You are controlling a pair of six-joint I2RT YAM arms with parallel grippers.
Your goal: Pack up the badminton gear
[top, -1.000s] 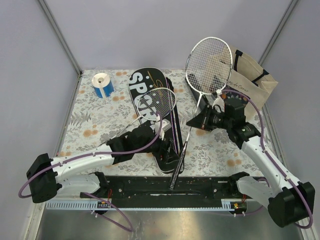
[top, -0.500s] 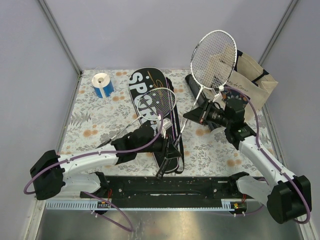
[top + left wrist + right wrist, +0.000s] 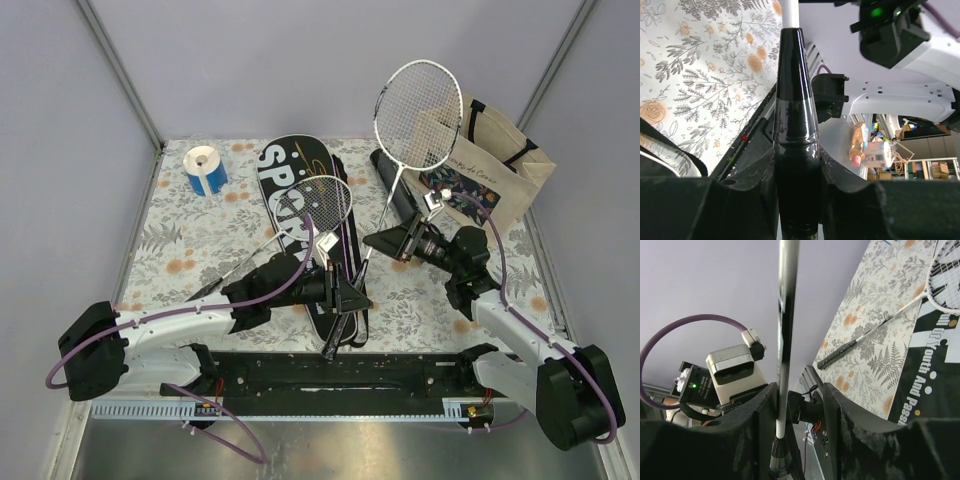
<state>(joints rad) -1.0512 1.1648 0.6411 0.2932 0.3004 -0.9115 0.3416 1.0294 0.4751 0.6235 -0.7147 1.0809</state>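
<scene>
Just clamped left gripper (image 3: 345, 298) on the handle of the raised racket (image 3: 418, 115); slackened right gripper (image 3: 388, 240), now open around the shaft. Leaves racket slanted over the bench (image 3: 200, 250), head high by the tote bag (image 3: 500, 165). Looks ready for steering into the SPORT case (image 3: 282, 168) with 1 arm.

White racket (image 3: 418, 113) tilted aloft, second racket (image 3: 322, 207) flat, head on SPORT case (image 3: 283, 175)

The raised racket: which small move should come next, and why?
Probably the right jaws should close back on the shaft. They stand open around it with a gap beside it, while the left jaws are clamped on the black handle, so the left jaws alone hold the racket. Closing would let the right side hold it too.
</scene>
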